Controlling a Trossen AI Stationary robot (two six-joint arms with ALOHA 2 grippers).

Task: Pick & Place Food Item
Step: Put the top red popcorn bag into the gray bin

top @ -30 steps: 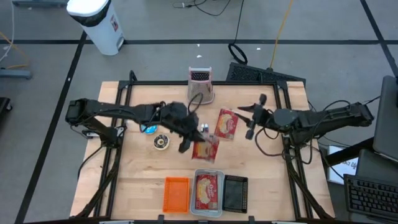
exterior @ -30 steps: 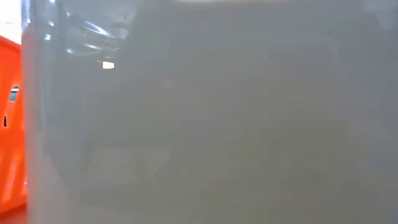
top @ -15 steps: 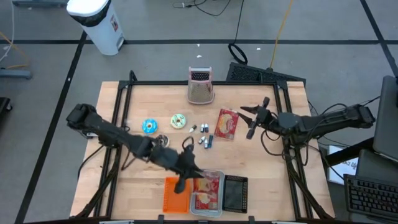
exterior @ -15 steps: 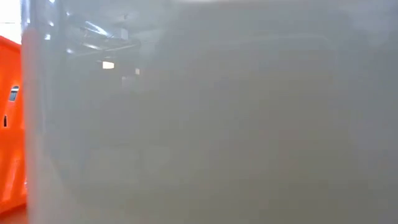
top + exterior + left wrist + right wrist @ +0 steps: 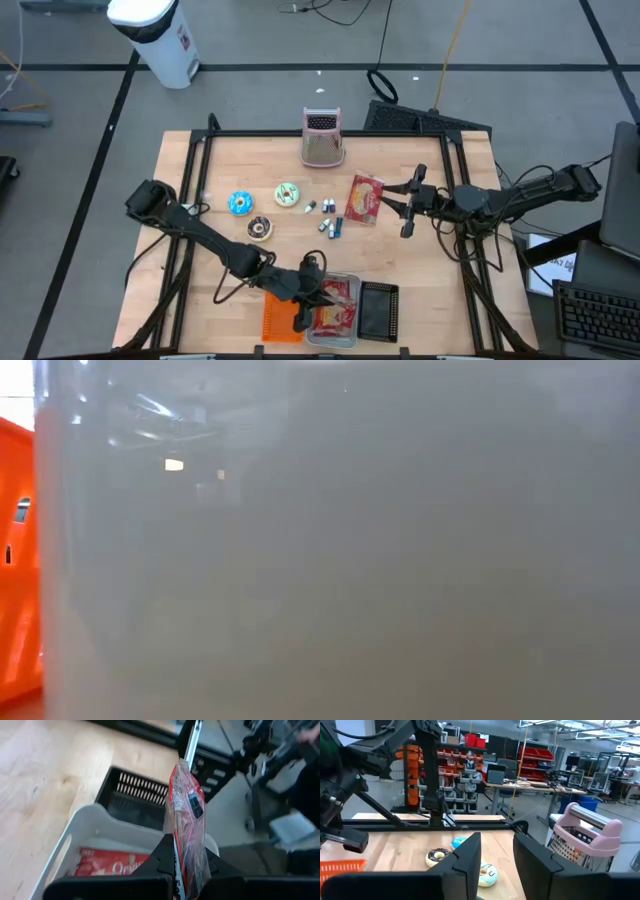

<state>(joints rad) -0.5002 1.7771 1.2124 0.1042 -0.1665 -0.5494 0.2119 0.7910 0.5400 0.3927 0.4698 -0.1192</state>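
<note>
Hanging upright in clear plastic, a red snack packet is pinched at its lower edge by the left gripper, jaws closed tight on it, above the white bin at the table's near edge. Another red packet lies flat inside that bin. An orange basket and a black basket flank it. The right gripper hovers near a third packet, jaws partly open, holding nothing.
</note>
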